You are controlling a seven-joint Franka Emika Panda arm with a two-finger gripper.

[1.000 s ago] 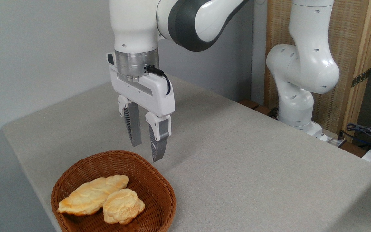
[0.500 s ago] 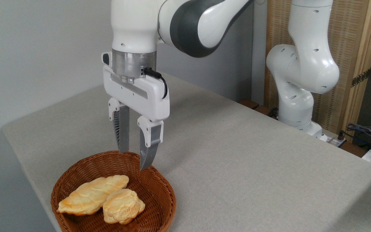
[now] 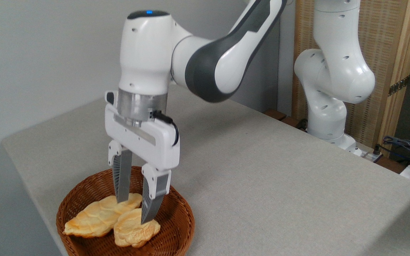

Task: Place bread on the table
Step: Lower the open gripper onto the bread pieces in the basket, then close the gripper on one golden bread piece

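Bread [image 3: 133,233]: the short, lumpy roll lies in the front of the wicker basket [image 3: 176,227], not yet lifted, its left side pressed against the longer loaf.
Longer loaf [image 3: 96,218]: a braided, pointed piece lying slantwise in the basket, left of and slightly behind the roll; the two touch along one edge.
Claw [image 3: 133,211]: open and holding nothing, fingers pointing down into the basket. The left finger [image 3: 122,185] ends in front of the right tip of the longer loaf; the right finger [image 3: 151,201] ends at the top of the roll. Whether either tip touches bread cannot be told from this angle.
Counter [image 3: 279,177]: covered in grey-beige cloth, with bare room to the right of the basket where the roll could be set down.
Step in hand: likely the descent to straddle the roll before closing.
Risk, wrong piece: the left finger sits close to the loaf's end, so closing here could pinch both pieces or drag the loaf along.
Risk, poor seat: the right finger looks to be over the roll's crown rather than beside it; pushing down could dent the roll or tip it away.
Risk, slip: the roll's bumpy, rounded shape gives narrow fingers little flat surface, so a shallow grip could let it roll out during the lift.
Risk, basket: the basket is light, and a snagged weave or rim could lift or slide it.
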